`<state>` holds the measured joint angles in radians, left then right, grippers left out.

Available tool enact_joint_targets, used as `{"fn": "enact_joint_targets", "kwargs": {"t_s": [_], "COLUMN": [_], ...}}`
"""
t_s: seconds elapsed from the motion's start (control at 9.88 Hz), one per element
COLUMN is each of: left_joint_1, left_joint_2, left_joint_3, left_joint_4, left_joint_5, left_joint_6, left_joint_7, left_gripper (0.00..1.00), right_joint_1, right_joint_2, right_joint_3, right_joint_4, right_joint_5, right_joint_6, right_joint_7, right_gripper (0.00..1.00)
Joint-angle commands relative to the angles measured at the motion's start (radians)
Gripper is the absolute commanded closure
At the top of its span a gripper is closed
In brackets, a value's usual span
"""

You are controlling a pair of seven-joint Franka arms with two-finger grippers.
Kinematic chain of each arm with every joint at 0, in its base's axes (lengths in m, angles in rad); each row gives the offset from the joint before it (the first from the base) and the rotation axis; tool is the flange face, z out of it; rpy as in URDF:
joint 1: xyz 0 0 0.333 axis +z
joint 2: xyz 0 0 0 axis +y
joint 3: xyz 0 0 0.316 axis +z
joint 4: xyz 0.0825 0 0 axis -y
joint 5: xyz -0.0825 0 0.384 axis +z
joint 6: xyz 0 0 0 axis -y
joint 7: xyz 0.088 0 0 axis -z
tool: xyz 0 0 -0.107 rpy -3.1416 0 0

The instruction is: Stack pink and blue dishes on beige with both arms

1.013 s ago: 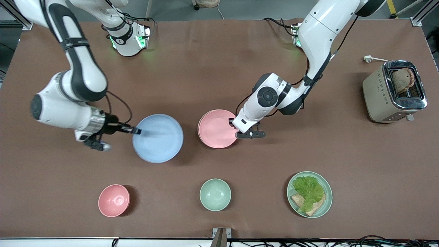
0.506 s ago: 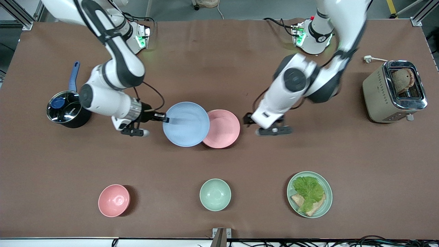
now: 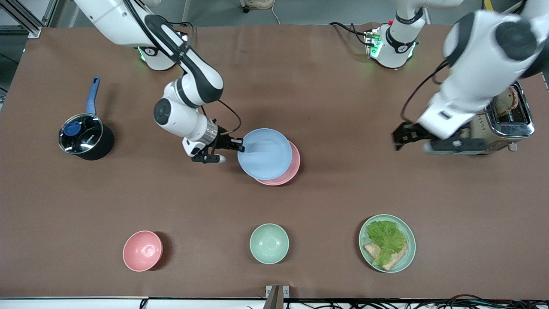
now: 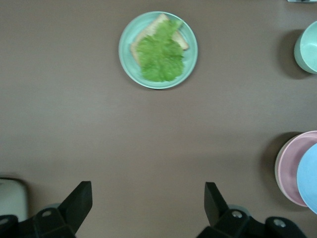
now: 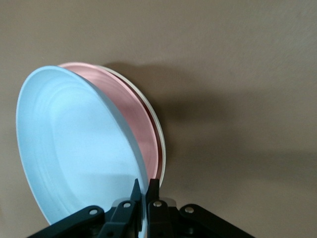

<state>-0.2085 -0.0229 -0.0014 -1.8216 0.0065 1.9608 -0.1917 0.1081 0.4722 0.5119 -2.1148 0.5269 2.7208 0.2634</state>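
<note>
The right gripper (image 3: 238,148) is pinching the blue plate (image 3: 264,153) by its rim, holding it over the pink plate (image 3: 292,165) resting on the beige plate (image 5: 159,134), for stacking. The left gripper (image 3: 418,139), jaws apart and empty, is hanging over the tabletop (image 3: 343,107) beside the toaster (image 3: 517,122).

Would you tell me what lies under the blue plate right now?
The pink plate sits under the blue plate, resting on a beige plate whose rim alone shows. The right gripper grips the blue plate's edge.

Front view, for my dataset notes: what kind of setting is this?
Probably a robotics lab's mock kitchen table: a toaster, a saucepan and a lettuce plate on a brown table.
</note>
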Motion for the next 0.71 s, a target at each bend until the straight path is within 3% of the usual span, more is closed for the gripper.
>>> {"fn": "enact_joint_targets", "kwargs": {"t_s": [0.0, 0.2, 0.41, 0.51, 0.61], "left_joint_1": [0.062, 0.113, 0.118, 0.12, 0.12], "left_joint_2": [-0.112, -0.164, -0.131, -0.086, -0.053], "left_joint_3": [0.028, 0.024, 0.023, 0.021, 0.02], "left_joint_4": [-0.056, -0.042, 0.109, 0.23, 0.32], "left_joint_5": [-0.002, 0.006, 0.013, 0.016, 0.017], "left_joint_6": [-0.072, -0.143, -0.225, -0.337, -0.412], "left_joint_7": [0.14, 0.21, 0.212, 0.21, 0.202], "left_gripper": [0.0, 0.0, 0.0, 0.0, 0.0], "right_joint_1": [-0.007, -0.002, 0.002, 0.004, 0.007], "right_joint_2": [0.0, 0.029, 0.045, 0.045, 0.024], "right_joint_3": [0.019, 0.02, 0.019, 0.019, 0.019], "right_joint_4": [0.003, 0.004, 0.012, 0.013, 0.01], "right_joint_5": [0.013, 0.013, 0.013, 0.013, 0.01], "right_joint_6": [0.023, 0.057, 0.063, 0.063, 0.06], "right_joint_7": [0.005, 0.005, 0.004, 0.002, -0.004], "right_gripper": [0.95, 0.92, 0.77, 0.27, 0.0]}}
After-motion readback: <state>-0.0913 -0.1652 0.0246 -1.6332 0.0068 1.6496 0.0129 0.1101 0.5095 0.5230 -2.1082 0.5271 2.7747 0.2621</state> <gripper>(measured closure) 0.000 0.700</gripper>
